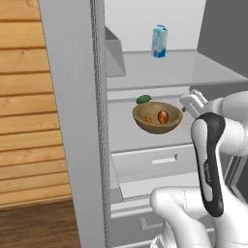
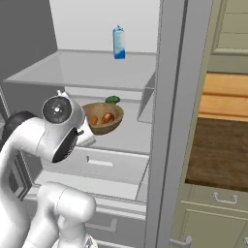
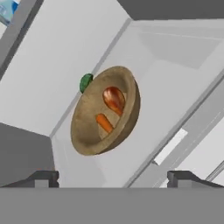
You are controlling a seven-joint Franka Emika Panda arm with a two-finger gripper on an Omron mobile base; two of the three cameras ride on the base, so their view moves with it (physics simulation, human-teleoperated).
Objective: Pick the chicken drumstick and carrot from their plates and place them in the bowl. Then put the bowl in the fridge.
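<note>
Light-brown wood marks the bowl (image 1: pixel 157 117), which sits upright on a white shelf (image 1: pixel 123 121) inside the open fridge (image 1: pixel 72 116). Everything else is placed from that bowl. Inside it lie the chicken drumstick (image 1: pixel 163 116) and the carrot (image 1: pixel 148 119), side by side on the bowl's bottom; in the hand view the glossy reddish-brown drumstick (image 3: pixel 113 99) lies just beside the orange carrot (image 3: pixel 104 123), the two close enough that I cannot tell whether they touch. Just behind the bowl's rim, against its far side, rests a small dark-green item (image 1: pixel 144 99), too small to identify. On the glass shelf above the bowl stands a blue and white carton (image 1: pixel 160 41), upright and well apart from it. Below the bowl's shelf is a white drawer (image 1: pixel 155 162) with a pale handle.

The claw (image 3: pixel 113 177) stands spread wide with nothing between its fingertips (image 3: pixel 43 177), clear of the bowl and pointed toward it from the front of the shelf. In the left base view the hand is just beside the bowl's near-right rim, not touching it.
</note>
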